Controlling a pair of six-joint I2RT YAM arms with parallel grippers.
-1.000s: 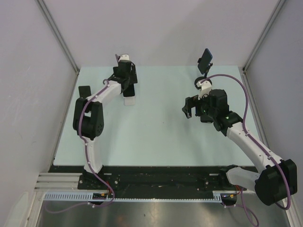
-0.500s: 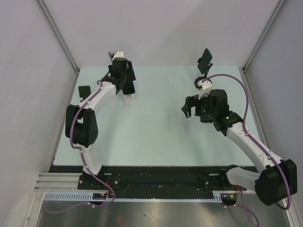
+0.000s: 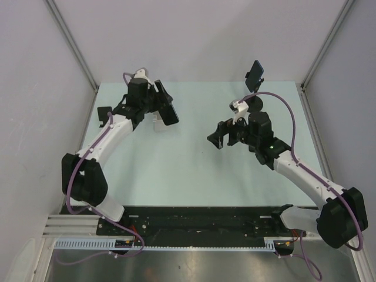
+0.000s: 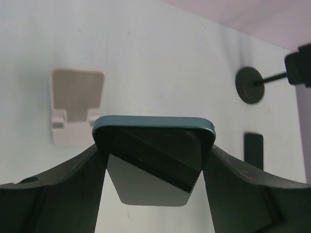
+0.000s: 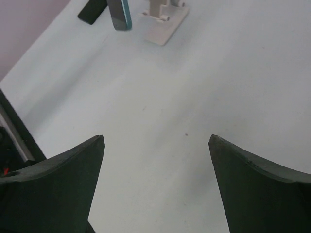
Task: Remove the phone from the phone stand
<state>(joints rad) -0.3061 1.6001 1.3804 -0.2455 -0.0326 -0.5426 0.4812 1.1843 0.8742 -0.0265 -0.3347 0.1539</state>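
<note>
Left wrist view has the left pincer (image 4: 153,156) clamped on the phone (image 4: 146,129) by its side edges, holding it up off the surface (image 4: 170,58) and clear of the empty white stand (image 4: 77,104) below, so the removal looks done, while the right pincer (image 5: 155,141) hangs spread and empty nearby

Robot lab, this: pale table (image 3: 176,170) boxed in by blank white walls (image 3: 194,41), two arms (image 3: 109,133) bolted along a black rail (image 3: 194,215).
</note>
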